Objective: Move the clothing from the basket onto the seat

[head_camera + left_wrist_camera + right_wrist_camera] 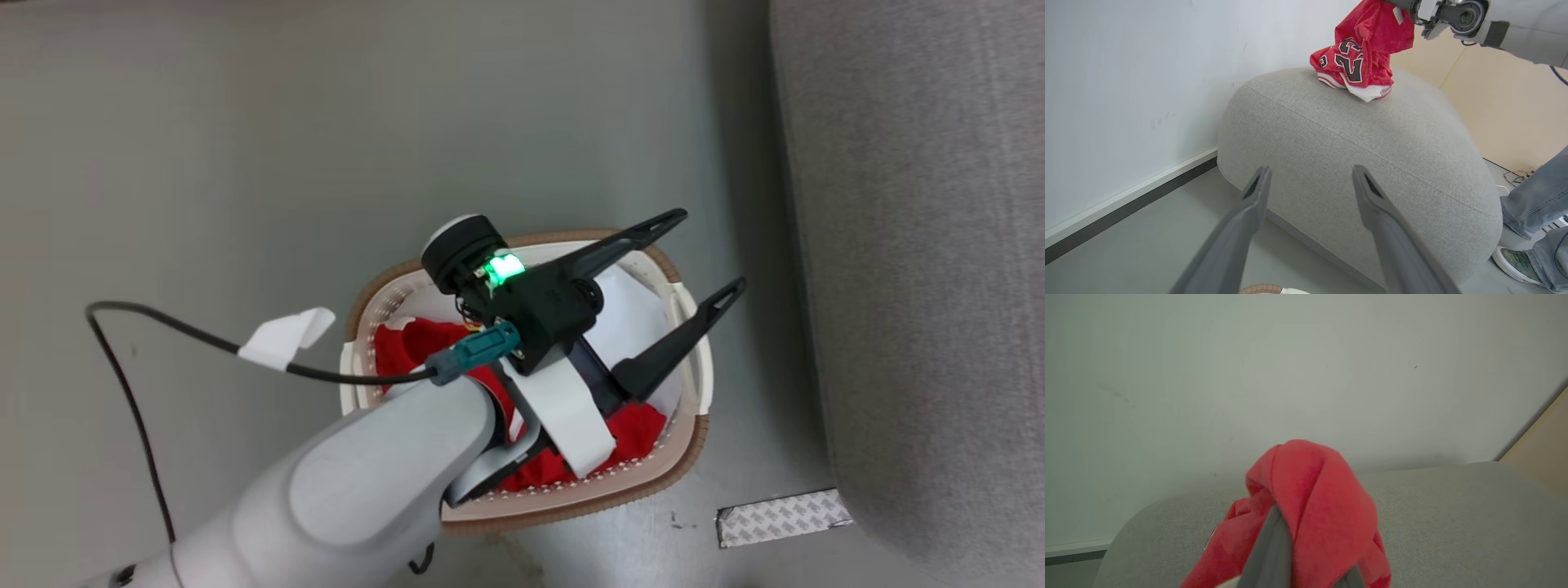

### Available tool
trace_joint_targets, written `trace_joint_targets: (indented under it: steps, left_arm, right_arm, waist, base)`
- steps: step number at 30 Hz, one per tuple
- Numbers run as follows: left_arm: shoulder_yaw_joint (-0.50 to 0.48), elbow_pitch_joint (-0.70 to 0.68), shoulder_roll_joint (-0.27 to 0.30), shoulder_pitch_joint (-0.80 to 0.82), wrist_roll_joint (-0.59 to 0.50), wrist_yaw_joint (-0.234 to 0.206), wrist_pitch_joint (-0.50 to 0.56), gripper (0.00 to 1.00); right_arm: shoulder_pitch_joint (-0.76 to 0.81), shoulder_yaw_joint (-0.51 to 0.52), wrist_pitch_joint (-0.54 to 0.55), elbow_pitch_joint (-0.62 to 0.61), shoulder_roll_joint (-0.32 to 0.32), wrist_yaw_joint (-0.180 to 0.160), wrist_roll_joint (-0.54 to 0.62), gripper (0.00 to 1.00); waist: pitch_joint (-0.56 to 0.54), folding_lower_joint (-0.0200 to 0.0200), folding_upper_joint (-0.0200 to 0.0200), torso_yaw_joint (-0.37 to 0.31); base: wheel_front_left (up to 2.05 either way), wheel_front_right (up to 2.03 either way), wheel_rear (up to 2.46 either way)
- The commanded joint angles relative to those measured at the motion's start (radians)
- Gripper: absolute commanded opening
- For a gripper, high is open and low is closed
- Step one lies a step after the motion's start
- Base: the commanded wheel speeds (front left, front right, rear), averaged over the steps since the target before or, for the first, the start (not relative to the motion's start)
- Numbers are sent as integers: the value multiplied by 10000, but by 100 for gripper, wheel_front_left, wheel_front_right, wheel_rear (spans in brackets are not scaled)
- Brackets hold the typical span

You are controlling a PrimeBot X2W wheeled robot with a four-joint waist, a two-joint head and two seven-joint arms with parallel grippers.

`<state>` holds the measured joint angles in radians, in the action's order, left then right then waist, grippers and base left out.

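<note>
I list: left tool [710, 249], fingers spread wide and empty, above the basket [571, 502] at head-view centre. Red clothing [408, 343] lies straight beneath it, this arm nearer. Right tool [1412, 8] grips a jersey [1359, 61] touching the seat [1372, 163].

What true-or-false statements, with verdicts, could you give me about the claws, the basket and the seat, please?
1. The left claw is open above the basket. True.
2. The basket is empty. False: red clothing lies in it.
3. The right claw grips a red garment at the seat. True.
4. The seat is blue. False: it is grey.
5. A person sits on the seat. False: a person's legs stand beside it.
</note>
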<state>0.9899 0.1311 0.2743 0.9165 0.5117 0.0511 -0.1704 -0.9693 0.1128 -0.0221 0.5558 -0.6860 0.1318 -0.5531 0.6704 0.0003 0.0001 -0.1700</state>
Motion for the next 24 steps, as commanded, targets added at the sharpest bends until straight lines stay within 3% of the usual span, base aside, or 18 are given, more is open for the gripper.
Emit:
trace_joint_targets:
  steps: [1, 9, 10, 11, 12, 13, 24]
  left_arm:
    - [67, 1, -33, 113, -94, 44, -113, 100]
    - [233, 378, -228, 62, 1, 147, -252, 100]
    - [242, 442, -240, 28, 35, 146, -273, 100]
    - [235, 497, -239, -2, 71, 134, -296, 100]
    - [220, 554, -241, -33, 105, 109, -315, 100]
    - [204, 603, -241, -63, 118, 94, -317, 100]
    - [-124, 1279, -317, -745, 558, -39, -776, 100]
  right_arm:
    - [-239, -198, 257, 399, -53, -22, 187, 0]
    - [-365, -1125, 2193, 2535, -106, -23, 563, 0]
    - [-418, -1159, 2309, 2671, -75, -22, 577, 17]
    - [-448, -1227, 2378, 2760, -43, -22, 601, 42]
    - [-455, -1307, 2419, 2803, -13, -22, 627, 77]
    - [-486, -1358, 2466, 2850, 3, -22, 649, 100]
    - [-184, -2611, 4039, 2674, 193, -22, 879, 100]
  waist:
    - [243, -3, -1, 258]
    - [109, -3, -1, 437]
    - [44, -3, -1, 446]
    - [-23, -3, -1, 443]
    - [-93, -3, -1, 426]
    - [-163, -3, -1, 400]
    - [-2152, -3, -1, -144]
  base:
    - [0, 0, 0]
    - [0, 0, 0]
    - [0, 0, 0]
    - [0, 0, 0]
    - [0, 0, 0]
    - [0, 0, 0]
    - [0, 0, 0]
